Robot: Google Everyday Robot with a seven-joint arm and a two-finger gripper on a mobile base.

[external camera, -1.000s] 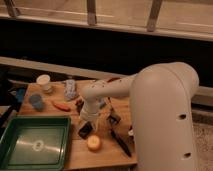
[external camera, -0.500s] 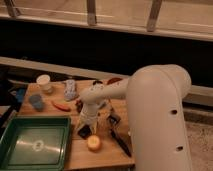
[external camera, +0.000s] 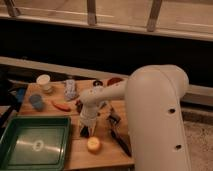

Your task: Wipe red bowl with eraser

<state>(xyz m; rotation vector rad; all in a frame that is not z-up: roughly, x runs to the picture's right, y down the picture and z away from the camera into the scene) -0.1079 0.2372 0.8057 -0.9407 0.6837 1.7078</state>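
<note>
Standing close to the table's near edge: orange-yellow object (external camera: 93, 145), small, round, shallow and plain. As a round form it has no long axis.

Just far-left of the round object: hand (external camera: 85, 129), smooth white, pointing down at a tilt from a bulky, rounded white arm (external camera: 155, 115). It is partly open and closing.

Eraser (external camera: 84, 132): a small dark patch at the hand's tip, low on the table. Its outline and long axis are not legible, nor whether it is gripped.

Table (external camera: 102, 157): pale wood, flat.

Left: green tray (external camera: 37, 118), rectangular, glossy, with a raised rim.

Right of the round object: black utensil (external camera: 119, 140), long and slim, running far-left to near-right.

Far left: pale cup (external camera: 44, 81), cylindrical.
</note>
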